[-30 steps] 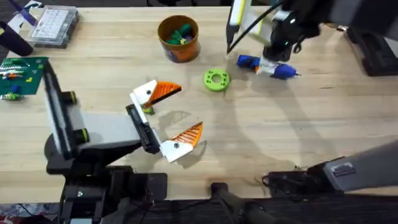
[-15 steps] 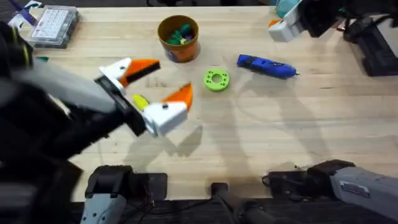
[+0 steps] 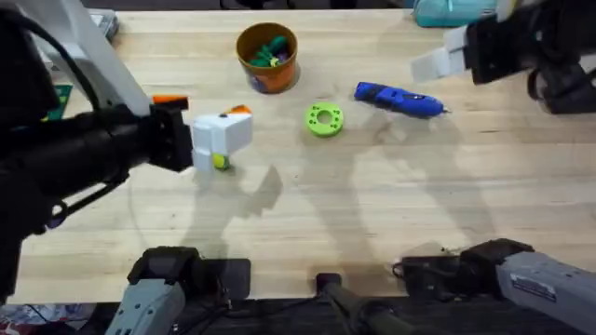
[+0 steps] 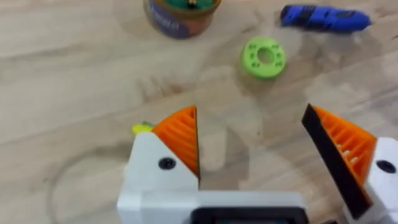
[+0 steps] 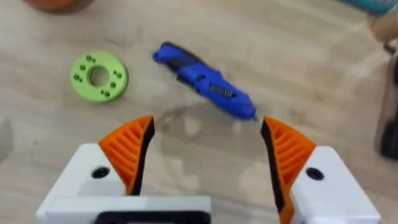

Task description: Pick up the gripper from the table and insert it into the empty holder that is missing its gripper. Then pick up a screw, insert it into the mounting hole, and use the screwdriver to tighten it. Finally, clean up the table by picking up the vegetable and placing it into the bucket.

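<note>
We are risking a miss with our left claw (image 4: 252,158): the small yellow-green oval vegetable (image 4: 142,128) is lying on the wooden tabletop (image 3: 391,205) just outside one orange-padded finger (image 4: 180,137), not between the two, so closing now would probably nudge it aside. That claw is gaping wide and holding nothing. Our right claw (image 5: 205,155) is hanging equally wide and empty above the bright blue cylindrical screwdriver (image 5: 205,81). The small round orange bucket (image 3: 267,58) is waiting near the vegetable.

Left gripper (image 4: 252,149) and right gripper (image 5: 205,155) both hang with jaws spread wide.
</note>
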Tool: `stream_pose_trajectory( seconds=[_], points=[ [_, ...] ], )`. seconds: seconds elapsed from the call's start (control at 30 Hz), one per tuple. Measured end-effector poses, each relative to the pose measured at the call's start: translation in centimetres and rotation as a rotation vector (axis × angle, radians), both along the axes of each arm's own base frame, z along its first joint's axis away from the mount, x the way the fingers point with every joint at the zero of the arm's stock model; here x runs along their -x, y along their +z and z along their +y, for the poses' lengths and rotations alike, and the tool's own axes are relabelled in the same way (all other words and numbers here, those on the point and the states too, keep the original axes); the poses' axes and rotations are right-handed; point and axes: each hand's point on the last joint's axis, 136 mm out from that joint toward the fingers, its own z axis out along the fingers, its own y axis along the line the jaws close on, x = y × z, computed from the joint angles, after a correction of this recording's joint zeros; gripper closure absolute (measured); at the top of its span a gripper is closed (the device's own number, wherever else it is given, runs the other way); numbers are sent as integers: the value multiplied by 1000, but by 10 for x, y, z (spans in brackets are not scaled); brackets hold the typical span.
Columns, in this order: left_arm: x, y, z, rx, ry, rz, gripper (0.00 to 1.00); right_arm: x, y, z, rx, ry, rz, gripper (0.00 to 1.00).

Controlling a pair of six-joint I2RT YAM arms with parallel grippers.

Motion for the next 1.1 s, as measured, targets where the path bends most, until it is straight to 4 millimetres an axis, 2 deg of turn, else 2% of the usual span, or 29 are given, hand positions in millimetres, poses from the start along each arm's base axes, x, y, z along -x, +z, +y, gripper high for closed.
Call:
stream_pose_trajectory(
  seconds=[0.1, 0.33, 0.57, 0.7, 0.97, 1.1],
  points=[
    [4, -7, 5, -22, 24, 30, 14, 9, -6, 0, -29, -36, 47, 5],
    [2, -16, 19, -29, 136, 96, 14, 11, -6, 6, -80, -44, 57, 5],
    [8, -52, 49, 1, 463, 408, 14, 10, -5, 8, -94, -48, 50, 5],
    [17, -79, 64, -23, 647, 593, 15, 11, -6, 8, -93, -48, 57, 5],
    [3, -129, 72, -18, 891, 839, 14, 11, -8, 8, -91, -51, 69, 5],
    [-16, -152, 65, 37, 933, 896, 14, 10, -13, 8, -89, -51, 85, 5]
  ],
)
